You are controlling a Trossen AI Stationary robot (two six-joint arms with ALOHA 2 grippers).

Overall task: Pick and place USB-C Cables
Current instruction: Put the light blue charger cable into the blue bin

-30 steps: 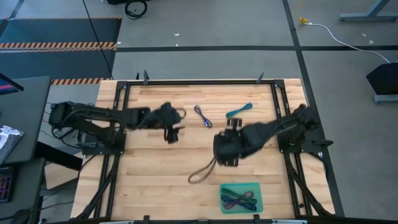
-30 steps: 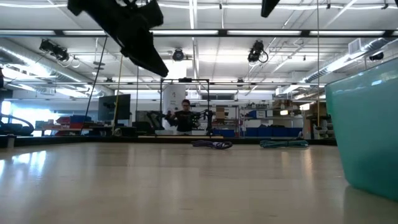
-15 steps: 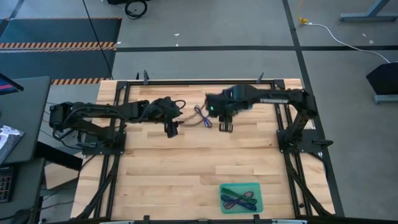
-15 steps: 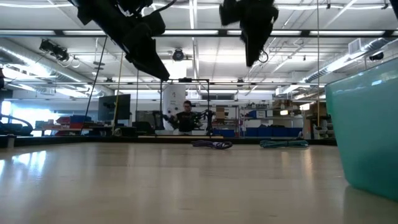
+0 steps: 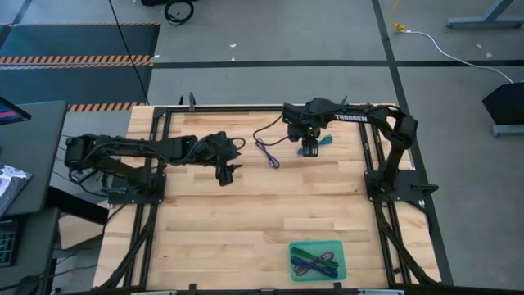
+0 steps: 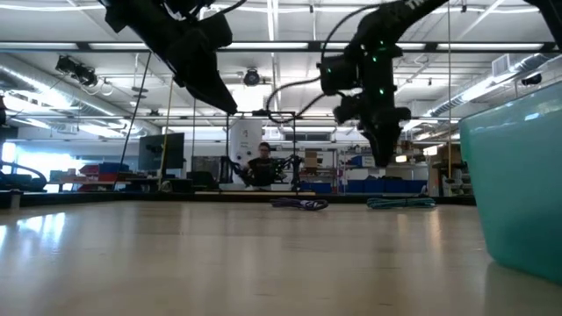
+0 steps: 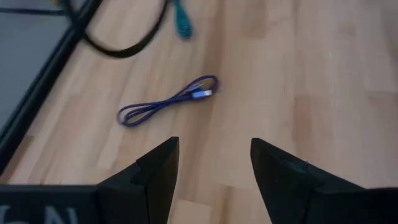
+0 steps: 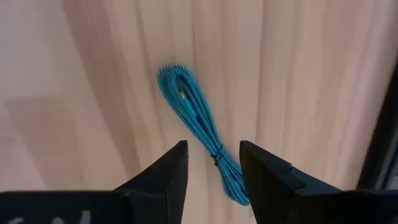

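A teal USB-C cable (image 8: 198,129) lies flat on the wooden table near its far edge, also seen in the high view (image 5: 325,142) and the low view (image 6: 400,204). My right gripper (image 8: 213,146) hovers open right above it (image 5: 309,150), one finger on either side and clear of it. A blue-violet cable (image 7: 166,102) lies flat to its left (image 5: 267,152). My left gripper (image 7: 214,146) is open and raised, on the left of that cable (image 5: 225,174). Other coloured cables lie in the teal tray (image 5: 318,260).
The teal tray (image 6: 514,180) sits at the table's near edge, right of centre. A loop of the right arm's black cable (image 5: 268,128) hangs near the blue-violet cable. A black frame (image 5: 262,107) borders the table. Bare wood spreads across the middle (image 5: 246,221). A person stands far behind the table (image 6: 261,164).
My right gripper has swung from the middle of the table toward the far edge, then toward the right and down, and now stands over the teal cable. The left arm has barely shifted. Neither cable on the table has moved.
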